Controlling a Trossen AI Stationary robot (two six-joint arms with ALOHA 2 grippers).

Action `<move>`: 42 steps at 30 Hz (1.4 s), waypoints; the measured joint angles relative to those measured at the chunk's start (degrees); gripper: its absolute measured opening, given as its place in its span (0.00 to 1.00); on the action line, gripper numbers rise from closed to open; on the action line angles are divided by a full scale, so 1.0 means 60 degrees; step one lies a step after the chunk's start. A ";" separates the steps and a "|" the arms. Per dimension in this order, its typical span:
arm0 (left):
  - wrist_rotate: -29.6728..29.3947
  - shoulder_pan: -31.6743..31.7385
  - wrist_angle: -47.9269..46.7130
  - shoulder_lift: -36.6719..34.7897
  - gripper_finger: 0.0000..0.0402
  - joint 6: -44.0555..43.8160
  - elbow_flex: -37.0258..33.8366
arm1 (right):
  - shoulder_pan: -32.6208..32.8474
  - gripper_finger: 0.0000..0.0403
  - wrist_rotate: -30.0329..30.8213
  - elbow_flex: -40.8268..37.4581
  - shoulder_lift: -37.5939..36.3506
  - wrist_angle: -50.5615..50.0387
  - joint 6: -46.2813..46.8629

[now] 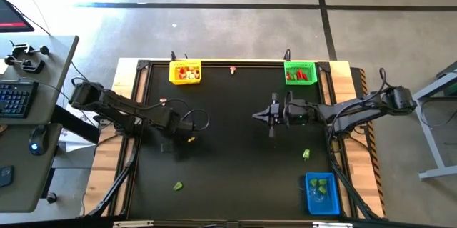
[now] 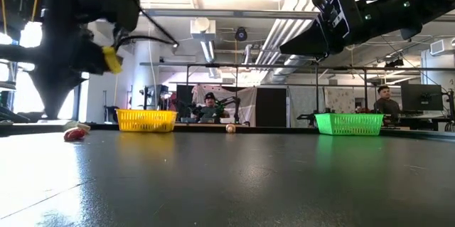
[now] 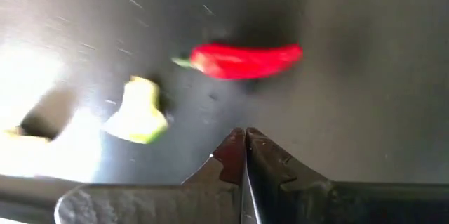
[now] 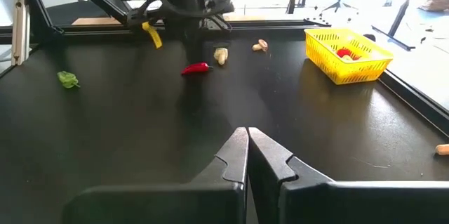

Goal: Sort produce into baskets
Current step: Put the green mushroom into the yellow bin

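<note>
**Left tool shut empty beside a red chilli; right tool idle mid-counter**

The left tool (image 3: pixel 245 140) hung over the left half of the black counter (image 1: pixel 235 164) with its tips pressed together and nothing between them; the red chilli (image 3: pixel 242 61) lay just beyond them on the surface, a cream-white bulb (image 3: pixel 139 112) beside it. The right tool (image 4: pixel 247 142) was likewise closed and empty near the centre. The yellow basket (image 1: pixel 185 72) stood far left, the green basket (image 1: pixel 299 72) far right, the blue basket (image 1: pixel 320 192) near right. Green pieces lay loose at near left (image 1: pixel 178 185) and toward the right (image 1: pixel 306 154). The chilli looked light, hard and smooth, likely to skid or roll; pinching it across the thick middle seemed safest.
</note>
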 joint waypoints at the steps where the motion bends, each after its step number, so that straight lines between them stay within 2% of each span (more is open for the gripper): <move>1: -0.0145 0.0088 -0.0097 -0.0049 0.00 0.0044 0.0121 | 0.0000 0.00 0.0000 0.0000 0.0000 -0.0003 0.0000; 9: -0.0263 0.1162 -0.0466 -0.0415 0.03 0.0906 0.0359 | 0.0000 0.00 -0.0026 0.0000 0.0000 -0.0154 0.0000; 20: -0.0342 0.2373 -0.0411 0.0468 0.35 0.3293 0.0314 | 0.0000 0.00 -0.0025 0.0000 0.0000 -0.0242 0.0000; 26: -0.0459 0.2874 -0.0188 0.1312 0.42 0.3744 0.0314 | 0.0000 0.00 -0.0025 0.0000 0.0000 -0.0247 0.0000; 29: -0.0495 0.3126 -0.0147 0.1710 0.41 0.3745 0.0314 | 0.0000 0.00 -0.0022 0.0000 0.0000 -0.0273 -0.0006; 32: -0.0497 0.3272 0.0020 0.1952 0.35 0.3864 0.0310 | 0.0000 0.00 -0.0022 0.0000 0.0000 -0.0319 -0.0048; 40: -0.0548 0.3434 0.0054 0.1883 0.05 0.4416 0.0328 | 0.0000 0.00 -0.0019 0.0000 0.0000 -0.0358 -0.0073; 42: -0.0750 0.3521 0.0109 0.1708 0.02 0.4409 0.0425 | 0.0000 0.00 -0.0021 0.0000 0.0000 -0.0377 -0.0073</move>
